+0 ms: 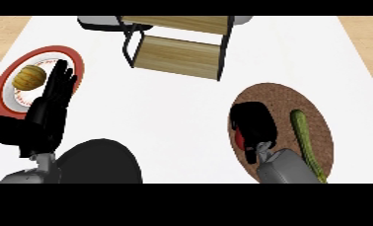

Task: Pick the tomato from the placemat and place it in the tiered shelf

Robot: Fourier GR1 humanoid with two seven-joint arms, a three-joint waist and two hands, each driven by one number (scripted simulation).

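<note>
Right hand (253, 124) is down on the brown placemat (284, 96) at 4 o'clock, fingers curled over the tomato (241, 140); only a red sliver shows at the hand's left edge, the rest is hidden. Tomato sits on the placemat, left half. Cucumber (304, 141) lies lengthwise along the mat's right side, apart from the hand. Left hand (53, 99) at 9 o'clock, fingers straight, holding nothing, lying over the red-rimmed plate (73, 57); small pumpkin (31, 77) on that plate just beside the fingers. Tiered shelf (178, 47) at 12 o'clock on the white counter (175, 111), wooden tiers bare. Black round object (102, 163) at 7 o'clock.
</note>
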